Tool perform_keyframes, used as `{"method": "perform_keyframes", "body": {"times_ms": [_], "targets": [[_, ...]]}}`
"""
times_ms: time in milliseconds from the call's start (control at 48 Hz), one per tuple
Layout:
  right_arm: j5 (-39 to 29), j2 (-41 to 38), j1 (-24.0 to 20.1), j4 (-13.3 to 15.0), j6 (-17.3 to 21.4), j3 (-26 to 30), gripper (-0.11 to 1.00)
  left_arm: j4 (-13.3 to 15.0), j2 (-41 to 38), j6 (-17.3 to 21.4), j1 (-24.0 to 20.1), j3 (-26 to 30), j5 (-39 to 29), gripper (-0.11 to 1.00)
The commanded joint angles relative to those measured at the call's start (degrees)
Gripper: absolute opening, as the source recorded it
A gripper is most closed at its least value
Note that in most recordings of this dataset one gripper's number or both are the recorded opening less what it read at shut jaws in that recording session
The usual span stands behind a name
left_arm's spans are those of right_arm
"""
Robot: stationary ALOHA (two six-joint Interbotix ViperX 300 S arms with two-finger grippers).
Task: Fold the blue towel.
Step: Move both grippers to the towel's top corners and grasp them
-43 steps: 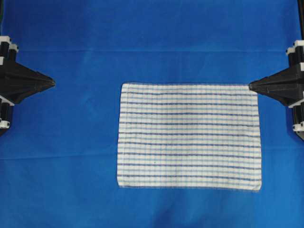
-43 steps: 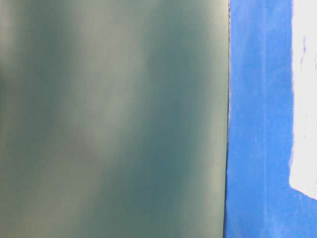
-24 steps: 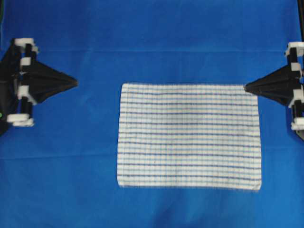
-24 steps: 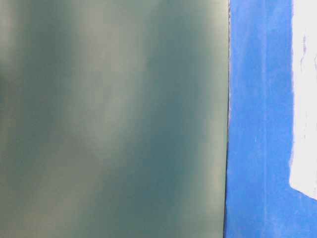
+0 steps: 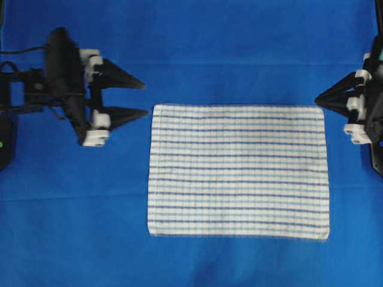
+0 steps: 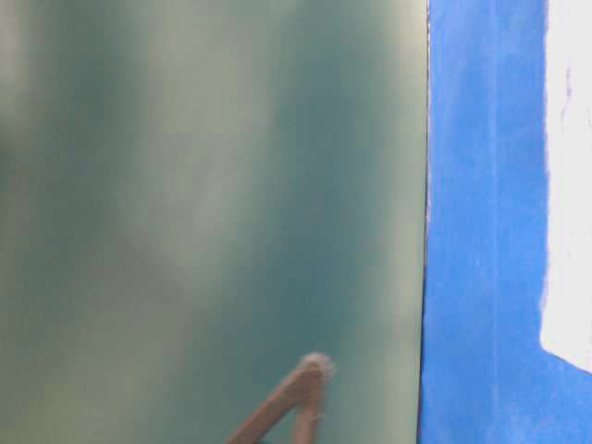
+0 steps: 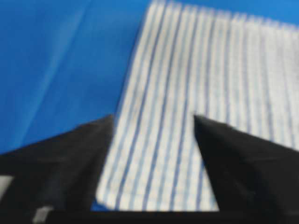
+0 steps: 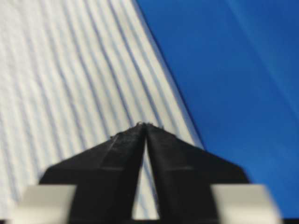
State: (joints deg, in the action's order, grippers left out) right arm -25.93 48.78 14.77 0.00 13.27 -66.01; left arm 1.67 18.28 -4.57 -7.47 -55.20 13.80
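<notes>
The plain blue table cover (image 5: 197, 36) spreads under everything, with a soft crease running across its far part in the overhead view; the table-level view shows only a strip of it beside a blurred grey-green surface (image 6: 203, 185), and little else can be read there; on the cover, a little right of centre, the blue towel (image 5: 238, 172) lies flat and unfolded, a white rectangle with thin dark-blue stripes running along its length, all four edges showing; my left arm (image 5: 60, 78) reaches in from the left side, and my left gripper (image 5: 145, 98) hovers just off the towel's far left corner, its two black fingers spread well apart, nothing between them; from that wrist I see the towel's corner framed in the gap between the fingertips (image 7: 105, 128); my right gripper (image 5: 317, 100) sits at the towel's far right corner, its tips drawn together to a point in the wrist view, only a thin slit between them; whether they pinch the cloth's edge or merely lie over it I cannot tell.
</notes>
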Motion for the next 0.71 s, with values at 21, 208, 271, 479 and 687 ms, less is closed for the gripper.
{"method": "perform_keyframes", "body": {"times_ms": [21,208,271,479,687], "targets": [[-1.6,-3.7,1.8,0.2,0.1,-0.2,0.40,0.1,-3.7,-0.3,-0.9,3.0,-3.0,0.80],[-0.4,-10.8,4.5,0.6,0.1,-1.7,0.63,0.1,-9.7,-0.3,-1.7,5.4,-5.5,0.89],[0.9,-13.4,5.6,0.7,0.3,-1.9,0.61,0.1,-11.5,-0.3,-2.1,5.7,-5.6,0.89],[4.0,-21.1,8.2,1.2,0.2,-1.9,0.61,0.1,-17.8,-0.3,-4.2,7.2,-5.5,0.89],[7.4,-25.8,8.7,1.3,0.2,-2.1,0.61,0.1,-22.9,-0.3,-5.2,9.1,-5.5,0.89]]}}
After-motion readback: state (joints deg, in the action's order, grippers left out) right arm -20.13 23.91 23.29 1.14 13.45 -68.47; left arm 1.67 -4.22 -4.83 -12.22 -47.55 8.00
